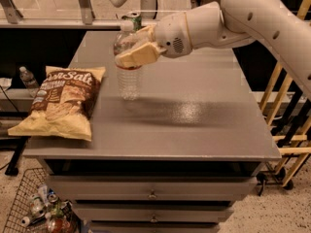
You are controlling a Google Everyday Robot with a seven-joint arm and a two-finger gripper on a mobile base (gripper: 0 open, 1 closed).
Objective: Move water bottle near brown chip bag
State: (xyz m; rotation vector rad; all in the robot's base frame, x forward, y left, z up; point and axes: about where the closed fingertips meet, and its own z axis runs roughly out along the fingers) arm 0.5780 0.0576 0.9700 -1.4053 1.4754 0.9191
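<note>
The grey counter [204,130] fills most of the view, a flat top over a stack of drawers with small knobs on their fronts. Over it, from the upper right, reaches the robot's 1 white arm [262,18], its thick forearm sloping down and left across the far half of the top. On the left end of the counter lies the brown chip bag [60,103], flat on its back, with the white script at its far end and its tan-yellow near edge close to the front left corner. On the floor at the lower left, a wire basket [22,205] holds cans and other small litter, and a yellow wooden rack [284,110] leans beside the counter's right end. The water bottle [129,81] is upright just right of the chip bag's far end, near it but apart, with a strip of bare counter between them. Whether its base rests on the surface or hangs just above it cannot be told. The claw [137,46] sits at the arm's tip, closed on the bottle's upper part with its 2 tan fingers [141,56] pressed to either side below the white cap. A green drink can [134,17] shows partly behind the bottle's cap at the far edge. A smaller bottle [28,80] stands off the counter, in the dark area left of the bag.
</note>
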